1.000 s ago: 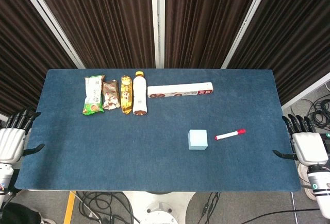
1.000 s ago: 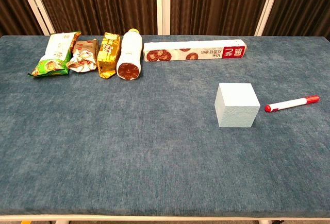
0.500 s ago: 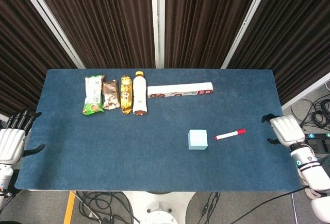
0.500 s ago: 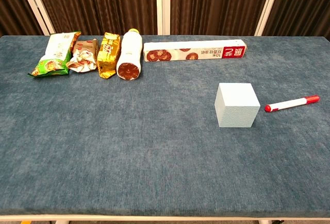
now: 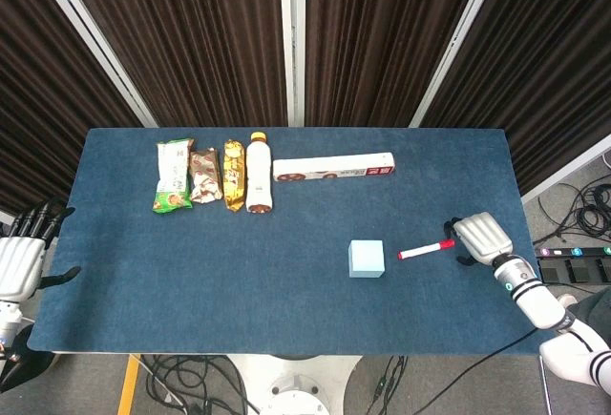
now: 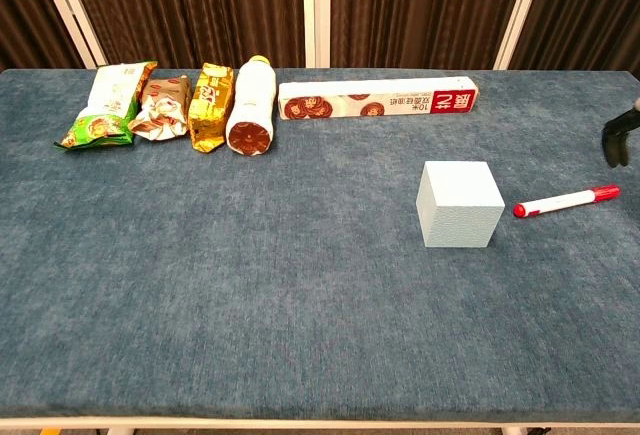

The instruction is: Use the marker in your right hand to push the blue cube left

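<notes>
A pale blue cube [image 5: 367, 258] [image 6: 460, 204] rests on the blue table right of centre. Just to its right lies a white marker with a red cap [image 5: 426, 248] [image 6: 566, 201], cap end pointing right and away from the cube. My right hand [image 5: 482, 238] hovers over the table right beside the marker's cap end, holding nothing, with its fingers apart; only its fingertips [image 6: 617, 140] show at the chest view's right edge. My left hand [image 5: 21, 260] hangs open off the table's left edge, empty.
Along the back left lie a green snack pack [image 5: 173, 176], a brown wrapper [image 5: 204, 175], a gold packet [image 5: 234, 174] and a white bottle [image 5: 258, 171] on its side. A long foil-wrap box [image 5: 333, 166] lies behind the cube. Cables trail on the floor at right.
My right hand has swung in from beyond the table's right edge to just beside the marker's cap. Cube, marker and left hand have stayed put.
</notes>
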{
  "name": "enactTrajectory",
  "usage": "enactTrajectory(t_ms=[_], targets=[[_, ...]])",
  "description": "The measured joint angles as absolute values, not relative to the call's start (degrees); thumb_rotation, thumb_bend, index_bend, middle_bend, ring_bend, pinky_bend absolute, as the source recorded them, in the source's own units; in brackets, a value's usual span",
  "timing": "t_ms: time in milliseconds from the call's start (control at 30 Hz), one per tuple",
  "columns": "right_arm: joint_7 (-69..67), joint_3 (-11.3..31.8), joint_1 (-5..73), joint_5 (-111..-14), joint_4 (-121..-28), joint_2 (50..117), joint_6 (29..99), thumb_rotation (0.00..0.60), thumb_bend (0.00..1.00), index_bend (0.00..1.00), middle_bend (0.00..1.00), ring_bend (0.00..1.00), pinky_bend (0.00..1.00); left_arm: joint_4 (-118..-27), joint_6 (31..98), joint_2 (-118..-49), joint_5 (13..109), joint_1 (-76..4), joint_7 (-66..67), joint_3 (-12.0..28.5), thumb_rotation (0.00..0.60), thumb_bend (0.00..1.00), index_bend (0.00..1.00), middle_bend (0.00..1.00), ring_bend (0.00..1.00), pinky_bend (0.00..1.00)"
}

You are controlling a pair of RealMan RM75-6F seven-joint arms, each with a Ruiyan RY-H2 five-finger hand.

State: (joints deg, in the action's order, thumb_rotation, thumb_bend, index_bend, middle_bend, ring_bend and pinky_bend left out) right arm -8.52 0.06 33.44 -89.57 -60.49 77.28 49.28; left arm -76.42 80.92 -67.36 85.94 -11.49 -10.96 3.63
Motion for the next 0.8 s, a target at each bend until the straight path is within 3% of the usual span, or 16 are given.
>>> enactTrajectory(t_ms=[367, 800], targets=[[-8.4, -0.2, 36.0, -89.1, -56.1, 82.4, 46.9, 0.600, 0.18, 0.47, 0.45, 0.90, 1.00, -74.7, 80.7, -67.7, 85.7, -11.4, -12.3, 3.5, 0.600, 0.04, 0.18, 0.11, 0.01, 0.10], [-8.9, -1.3, 37.2, -89.1, -54.6, 83.0, 46.0, 0.600, 0.18, 0.46, 0.46, 0.90, 1.00, -73.8, 80.2, -67.8, 85.3, -11.5, -13.4, 3.7, 0.600, 0.04, 0.18, 0.11, 0.01, 0.10]])
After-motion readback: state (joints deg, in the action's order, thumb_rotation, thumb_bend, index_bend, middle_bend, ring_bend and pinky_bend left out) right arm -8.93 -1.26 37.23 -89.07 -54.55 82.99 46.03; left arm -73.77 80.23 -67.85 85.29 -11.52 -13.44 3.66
